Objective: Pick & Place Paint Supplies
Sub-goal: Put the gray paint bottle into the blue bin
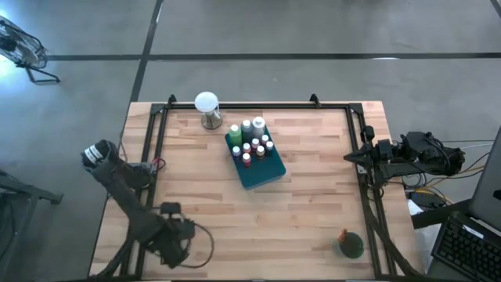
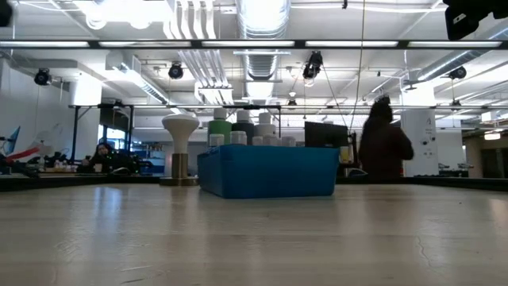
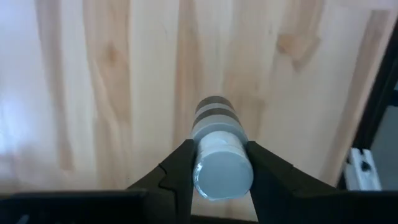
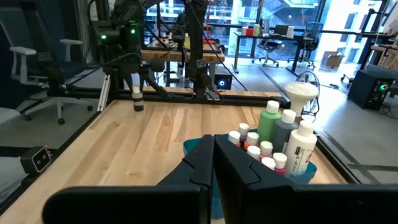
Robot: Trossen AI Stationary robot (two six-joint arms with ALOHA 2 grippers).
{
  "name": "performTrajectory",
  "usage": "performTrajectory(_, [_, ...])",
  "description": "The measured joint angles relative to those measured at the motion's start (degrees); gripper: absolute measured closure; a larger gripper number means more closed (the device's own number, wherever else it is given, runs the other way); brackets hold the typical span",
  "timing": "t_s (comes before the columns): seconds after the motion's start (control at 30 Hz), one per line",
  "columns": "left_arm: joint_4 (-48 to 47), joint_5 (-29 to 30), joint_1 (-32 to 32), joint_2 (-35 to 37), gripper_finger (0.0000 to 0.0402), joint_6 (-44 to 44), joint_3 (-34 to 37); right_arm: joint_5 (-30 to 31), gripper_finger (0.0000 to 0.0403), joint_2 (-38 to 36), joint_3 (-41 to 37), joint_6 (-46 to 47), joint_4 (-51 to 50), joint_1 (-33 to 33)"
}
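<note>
fingers of the left gripper [image 3: 217,177] clamp one white-capped bottle [image 3: 219,155] above the wooden table [image 1: 313,204], at its near left corner in the high view, arm bent low. right gripper [image 4: 213,163], pressed together, waits at the right edge; about ten bottles [image 1: 252,142] stand in the teal tray [image 1: 262,174].

We're in an open-plan lab-office: exposed ceiling ducts [image 2: 262,20], office chairs [image 4: 28,65], desks with monitors [image 2: 325,133], people working.

Bare wooden table [image 1: 313,227] all round the bottle-filled teal tray [image 1: 264,174] and globe [image 1: 207,103].
</note>
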State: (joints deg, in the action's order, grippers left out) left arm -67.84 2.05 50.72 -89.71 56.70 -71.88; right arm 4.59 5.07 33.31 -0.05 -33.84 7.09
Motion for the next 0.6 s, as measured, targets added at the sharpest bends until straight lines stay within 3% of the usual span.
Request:
performTrajectory(0.33, [0.5, 0.1, -16.4, 0.0, 0.0279, -24.0, -2.9, 0.0, 0.0394, 0.0, 0.0, 0.0, 0.0, 0.0])
performTrajectory(0.6, [0.5, 1.1, -25.2, 0.0, 0.0279, -38.1, -9.2, 0.0, 0.0394, 0.0, 0.0, 0.0, 0.0, 0.0])
